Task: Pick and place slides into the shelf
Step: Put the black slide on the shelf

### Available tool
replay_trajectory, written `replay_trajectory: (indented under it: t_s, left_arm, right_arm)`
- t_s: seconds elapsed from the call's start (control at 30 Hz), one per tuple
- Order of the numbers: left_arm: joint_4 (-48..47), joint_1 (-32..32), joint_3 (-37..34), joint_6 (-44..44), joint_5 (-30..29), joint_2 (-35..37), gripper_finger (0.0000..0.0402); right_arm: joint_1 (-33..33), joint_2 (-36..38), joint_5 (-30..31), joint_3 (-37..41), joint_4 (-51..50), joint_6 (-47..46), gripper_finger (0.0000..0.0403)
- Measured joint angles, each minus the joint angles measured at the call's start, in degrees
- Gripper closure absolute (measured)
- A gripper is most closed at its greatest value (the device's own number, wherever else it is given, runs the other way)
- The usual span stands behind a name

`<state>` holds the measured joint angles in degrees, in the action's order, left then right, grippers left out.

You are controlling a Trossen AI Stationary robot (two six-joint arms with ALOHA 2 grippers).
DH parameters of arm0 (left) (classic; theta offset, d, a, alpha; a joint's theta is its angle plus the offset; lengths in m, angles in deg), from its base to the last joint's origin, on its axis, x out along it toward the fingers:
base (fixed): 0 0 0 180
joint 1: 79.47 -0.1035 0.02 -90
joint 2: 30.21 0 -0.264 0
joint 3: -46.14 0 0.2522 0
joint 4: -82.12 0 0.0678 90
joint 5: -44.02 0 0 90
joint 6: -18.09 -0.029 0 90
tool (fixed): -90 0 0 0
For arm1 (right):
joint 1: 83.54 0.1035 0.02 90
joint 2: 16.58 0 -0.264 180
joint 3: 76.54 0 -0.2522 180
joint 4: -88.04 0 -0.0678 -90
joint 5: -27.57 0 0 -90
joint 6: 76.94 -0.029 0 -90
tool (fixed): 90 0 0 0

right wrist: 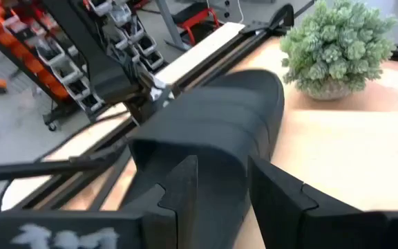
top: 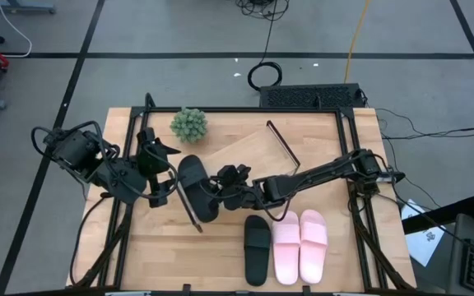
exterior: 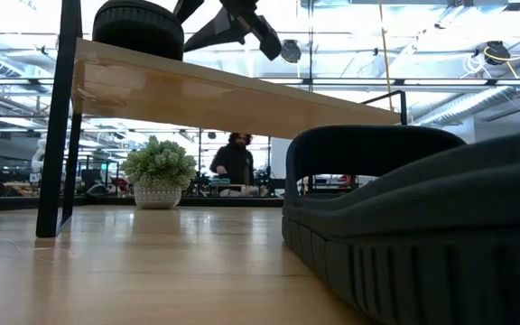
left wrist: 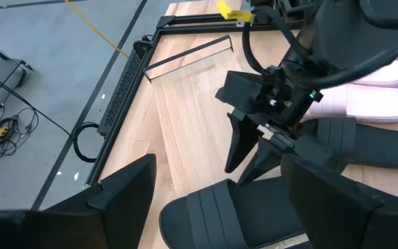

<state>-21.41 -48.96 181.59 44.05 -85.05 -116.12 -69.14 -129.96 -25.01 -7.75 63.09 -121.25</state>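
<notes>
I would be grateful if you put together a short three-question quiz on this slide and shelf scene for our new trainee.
1. True or false: both pale pink slides already sit on the shelf.
2. How many black slides are in view, and where is each?
3. Multiple choice: the small potted plant stands A) on the shelf, B) on the tabletop near the far edge, C) on the floor.

Key
1. False: the pink pair lies on the tabletop near the front edge.
2. Two: one black slide on the shelf's left end, between the left gripper and the right gripper; the other black slide on the tabletop beside the pink pair.
3. B.
</notes>
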Motion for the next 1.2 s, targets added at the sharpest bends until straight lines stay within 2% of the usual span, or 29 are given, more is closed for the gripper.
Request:
replay_trajectory:
  t_s: [0.2, 0.3, 0.43, 0.6, 0.7, 0.83, 1.07, 1.2]
  left_arm:
    - [0.0, 0.0, 0.0, 0.0, 0.0, 0.0, 0.0091]
    - [0.0, 0.0, 0.0, 0.1, 0.0, 0.0, 0.0091]
    - [0.1, 0.3, 0.0, 0.6, 3.1, 0.0, 0.0092]
    - [5.9, 2.0, -0.1, 9.2, 6.5, -0.3, 0.0091]
    - [13.3, 3.7, -1.6, 12.1, 6.4, -0.3, 0.0091]
    - [28.3, 6.6, -7.1, 12.3, 4.2, -0.3, 0.0091]
    - [63.4, 7.5, -22.2, 10.6, 1.2, -5.1, 0.0091]
    - [78.8, 6.9, -24.7, 11.2, -0.1, -11.1, 0.0092]
  right_arm:
    - [2.6, 1.2, 0.0, 0.0, 0.0, 0.1, 0.0284]
    - [4.7, 3.9, 0.7, 0.0, 0.0, 3.1, 0.0284]
    - [7.4, 9.8, 5.3, 0.0, -0.7, 12.5, 0.0284]
    - [10.2, 18.5, 9.3, 0.0, -1.9, 24.5, 0.0284]
    - [11.6, 23.0, 9.5, 0.0, -3.5, 30.3, 0.0284]
    - [13.4, 27.6, 9.4, 0.0, -8.9, 34.7, 0.0284]
    - [17.1, 33.1, 9.1, 0.0, -24.3, 34.3, 0.0284]
    - [19.7, 35.7, 8.9, 0.0, -32.0, 32.6, 0.0284]
